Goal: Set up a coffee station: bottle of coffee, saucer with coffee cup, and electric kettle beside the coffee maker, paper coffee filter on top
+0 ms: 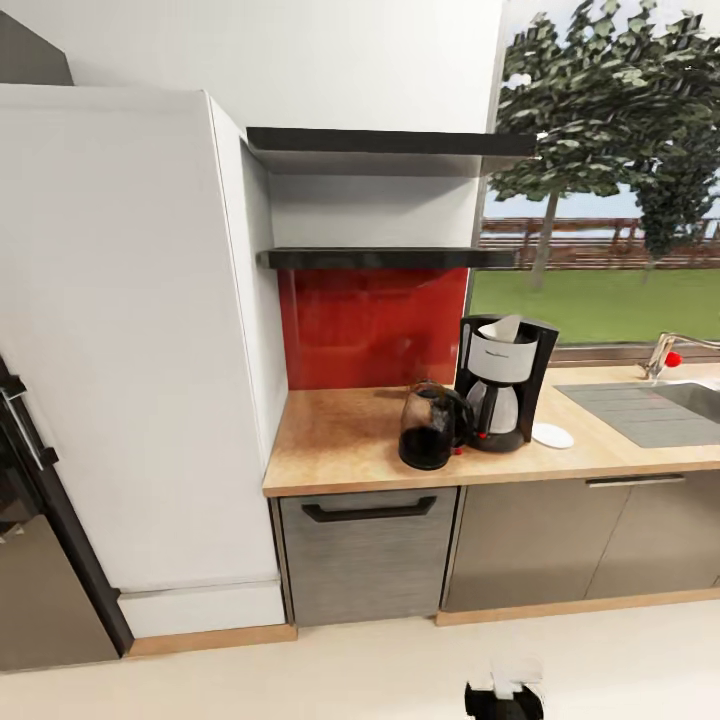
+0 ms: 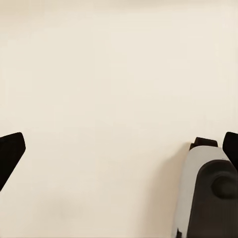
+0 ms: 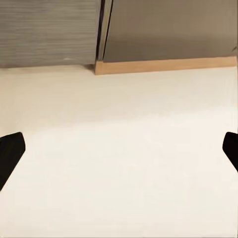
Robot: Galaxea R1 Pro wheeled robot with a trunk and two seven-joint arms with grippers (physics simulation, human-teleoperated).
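The kitchen countertop (image 1: 340, 440) carries the black-and-white coffee maker (image 1: 500, 385), with a paper coffee filter (image 1: 505, 328) resting on its top. The dark electric kettle (image 1: 430, 428) stands touching its left side and the white saucer (image 1: 552, 435) lies just to its right. Above hang the kitchen shelf (image 1: 390, 258) and a second dark slab (image 1: 390, 142), both bare on their visible faces. The bottle of coffee and the coffee cup are out of view. My left gripper (image 2: 119, 151) and right gripper (image 3: 119, 151) hang open over the cream floor, holding nothing.
A tall white cabinet (image 1: 120, 330) rises left of the counter, with a dark appliance (image 1: 30, 520) at the far left. A sink (image 1: 660, 405) and faucet (image 1: 665, 350) sit at the right under a window. Grey cabinet fronts (image 3: 163, 29) and a dishwasher front (image 1: 365, 550) face open floor.
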